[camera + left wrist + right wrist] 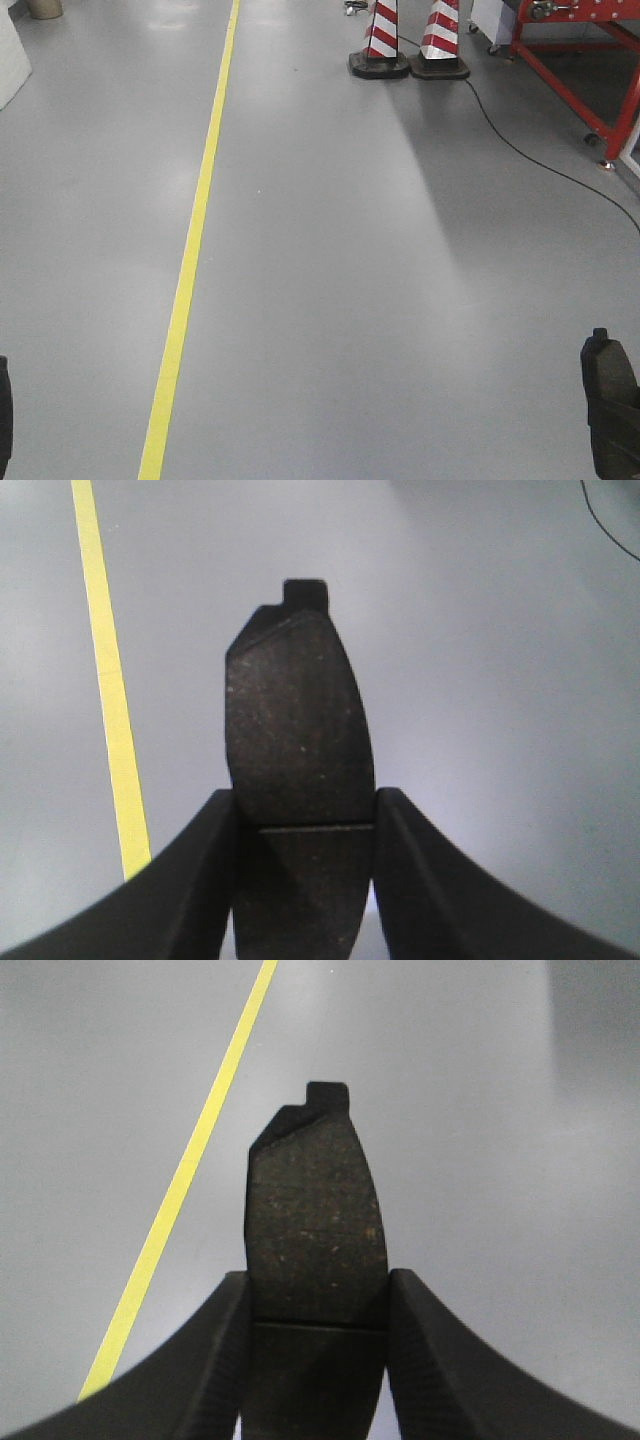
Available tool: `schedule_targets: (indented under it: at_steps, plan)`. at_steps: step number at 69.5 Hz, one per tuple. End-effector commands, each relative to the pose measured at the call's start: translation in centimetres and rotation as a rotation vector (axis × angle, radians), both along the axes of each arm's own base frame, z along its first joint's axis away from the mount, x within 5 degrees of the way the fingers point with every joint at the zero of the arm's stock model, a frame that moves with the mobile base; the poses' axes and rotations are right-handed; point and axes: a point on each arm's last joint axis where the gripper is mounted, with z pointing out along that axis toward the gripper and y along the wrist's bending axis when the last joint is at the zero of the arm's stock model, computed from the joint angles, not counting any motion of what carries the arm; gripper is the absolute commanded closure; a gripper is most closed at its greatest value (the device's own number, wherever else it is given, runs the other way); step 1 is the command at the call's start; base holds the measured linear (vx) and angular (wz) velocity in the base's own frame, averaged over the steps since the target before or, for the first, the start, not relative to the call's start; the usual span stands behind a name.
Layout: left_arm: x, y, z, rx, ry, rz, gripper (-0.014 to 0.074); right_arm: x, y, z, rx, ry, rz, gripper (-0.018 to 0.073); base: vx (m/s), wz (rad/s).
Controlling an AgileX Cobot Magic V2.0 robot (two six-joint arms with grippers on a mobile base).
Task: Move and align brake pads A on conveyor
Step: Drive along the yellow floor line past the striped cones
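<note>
- While each wrist view shows one pad pinched between fingers, the front view is mostly grey floor (330, 300). A dark sliver (3, 420) sits at the lower-left edge, with too little showing to name it.
- Yellow floor line (190, 260) runs from top centre-left down to the bottom left of the front view.
- Two red-and-white cones (379, 45) stand side by side at top centre-right, bases just beside each other. A black cable (520, 150) trails from them toward the right edge, and a red metal frame on casters (590, 70) fills the top-right corner.
- Lower-right edge of the front view: second brake pad (605, 370), upright, small tab on top, partly cut off by the frame.
- Left wrist view: the yellow line runs down the left side. The left gripper (305, 800) is at bottom centre, its fingers (200, 880) pressed against both long edges of the first brake pad (298, 710).
- That pad stands upright mid-frame, tab at the top, its cross groove level with the fingertips and only floor behind it. A bit of cable shows in the upper-right corner.
- Right wrist view: the yellow line slants across the left half. The right gripper (318, 1285) is at bottom centre, its fingers (440, 1360) clamped on the second brake pad's long edges.
- Same pose here: upright, tab up, groove just below the fingertips, floor behind.
</note>
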Motion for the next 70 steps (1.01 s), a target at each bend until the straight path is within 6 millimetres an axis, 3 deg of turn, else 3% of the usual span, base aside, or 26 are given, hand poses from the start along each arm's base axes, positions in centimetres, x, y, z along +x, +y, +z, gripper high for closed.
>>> schedule_targets:
  at_steps: [1, 70]
  plan:
    - [0.43, -0.2, 1.44, -0.037, -0.094, -0.002, 0.0422, 0.43, 0.17, 1.56, 0.019, -0.108, 0.014, 0.0382, 0.49, 0.02]
    - [0.43, -0.2, 1.44, -0.037, -0.094, -0.002, 0.0422, 0.43, 0.17, 1.56, 0.019, -0.108, 0.014, 0.0382, 0.51, 0.05]
